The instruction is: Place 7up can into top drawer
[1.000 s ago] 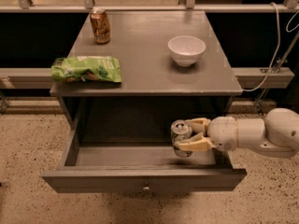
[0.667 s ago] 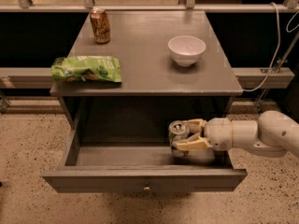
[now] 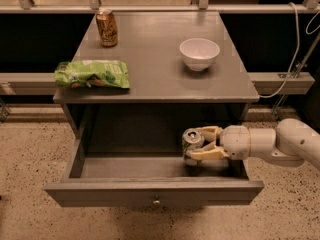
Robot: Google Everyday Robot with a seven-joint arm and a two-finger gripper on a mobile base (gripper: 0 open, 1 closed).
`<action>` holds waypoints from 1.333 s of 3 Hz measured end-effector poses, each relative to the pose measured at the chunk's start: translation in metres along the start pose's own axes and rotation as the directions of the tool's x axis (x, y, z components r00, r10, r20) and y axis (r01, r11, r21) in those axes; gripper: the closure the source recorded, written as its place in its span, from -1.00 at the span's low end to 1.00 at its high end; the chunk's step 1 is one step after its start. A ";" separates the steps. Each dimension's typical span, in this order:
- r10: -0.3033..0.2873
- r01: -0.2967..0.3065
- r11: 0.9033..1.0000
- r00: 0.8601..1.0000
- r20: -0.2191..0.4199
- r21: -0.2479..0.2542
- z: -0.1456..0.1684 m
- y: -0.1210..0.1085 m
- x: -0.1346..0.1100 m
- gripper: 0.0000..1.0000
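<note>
Camera view:

1. The top drawer point(image 3: 100, 194) stands pulled out of the grey cabinet point(image 3: 150, 59). Its front panel carries 1 round knob point(image 3: 156, 202) at the centre.
2. The 7up can point(image 3: 192, 145) sits inside the top drawer, in its right half, close behind the front panel. The shiny top faces up and slightly toward the drawer's left side. Whether the can base touches the drawer floor cannot be determined.
3. The gripper point(image 3: 196, 144) is inside the top drawer, entering over its right wall. Its 2 fingers point(image 3: 209, 154) loosely surround the 7up can, 1 on the rear side and 1 on the front side.
4. The arm point(image 3: 270, 144) extends beyond the drawer's right wall.
5. Above the top drawer, the cabinet surface carries 3 items: a green bag point(image 3: 92, 74) at the front left, a brown-orange can point(image 3: 106, 28) at the rear left, and a white bowl point(image 3: 199, 53) right of centre.
</note>
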State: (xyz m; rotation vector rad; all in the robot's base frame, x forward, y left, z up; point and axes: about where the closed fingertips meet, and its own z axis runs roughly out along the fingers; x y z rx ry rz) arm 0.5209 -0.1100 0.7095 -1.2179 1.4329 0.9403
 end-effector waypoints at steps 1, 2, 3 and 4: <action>0.000 0.000 1.000 1.000 0.001 -0.005 0.003 0.001 -0.001 -0.26; 0.000 0.000 1.000 1.000 0.002 -0.011 0.005 0.001 -0.001 -0.85; 0.000 0.000 1.000 1.000 0.003 -0.013 0.007 0.002 -0.002 -1.00; 0.000 0.000 1.000 1.000 0.003 -0.013 0.007 0.002 -0.002 -1.00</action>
